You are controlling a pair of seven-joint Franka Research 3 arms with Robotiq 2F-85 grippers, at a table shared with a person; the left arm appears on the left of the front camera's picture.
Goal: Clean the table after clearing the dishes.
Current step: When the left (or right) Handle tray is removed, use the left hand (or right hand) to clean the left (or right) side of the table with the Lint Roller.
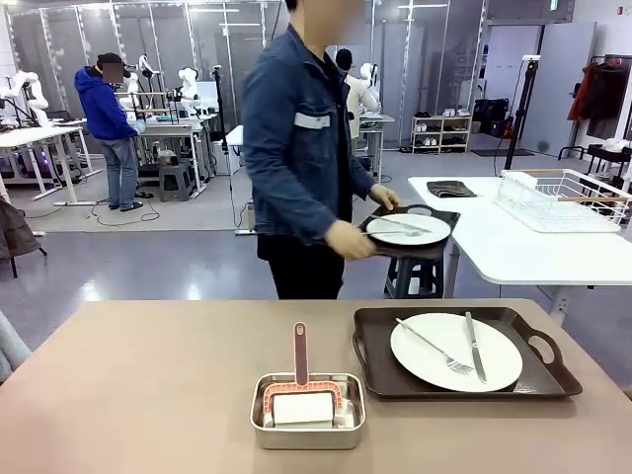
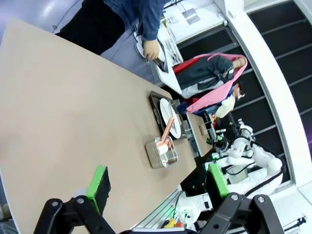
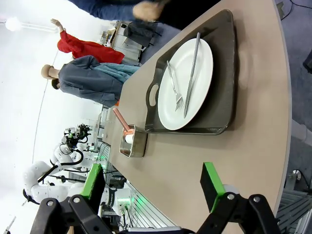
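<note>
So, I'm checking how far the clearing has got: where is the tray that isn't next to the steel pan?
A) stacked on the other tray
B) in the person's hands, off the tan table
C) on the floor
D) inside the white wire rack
B: the person's hands hold one tray with its plate beyond the far edge of the tan table, while the other tray lies on it.

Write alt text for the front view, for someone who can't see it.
A person in a denim jacket stands beyond the tan table, holding a dark tray with a white plate and cutlery. On the table sit a second tray with another plate, fork and knife at right, and a steel pan holding a pink-handled brush.
</note>
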